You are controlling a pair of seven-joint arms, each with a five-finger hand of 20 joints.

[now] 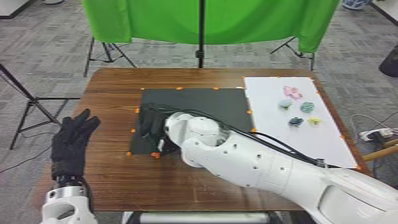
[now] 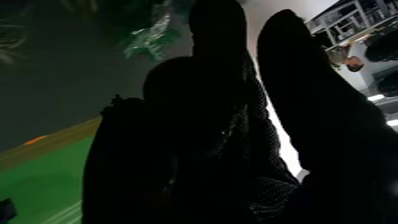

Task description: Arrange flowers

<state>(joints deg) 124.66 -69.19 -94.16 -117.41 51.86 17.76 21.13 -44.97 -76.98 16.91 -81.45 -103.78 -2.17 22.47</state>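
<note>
Progress, judged from the present layout: the arrangement is incomplete. Five small flower pieces lie loose on the white sheet at the right of the counter: a pink piece farthest out, a pale piece and a green piece below it, then a dark blue piece beside a yellow piece. Green foliage is visible in the right wrist view, ahead of the right hand; whether it is held or belongs to a placed piece cannot be determined. The right hand is over the left part of the dark mat; its grip state cannot be told. The left hand is open, fingers extended, at the left edge of the counter, holding nothing. Placing the loose pieces is presumably the work left. Clearances: the right arm crosses the lower part of the white sheet and the right part of the dark mat, so a return to the loose pieces should be made with the forearm raised. Open room exists on the far part of the dark mat and on the bare wood along the near edge. Leftward travel should be limited, since the left hand stands near that side
</note>
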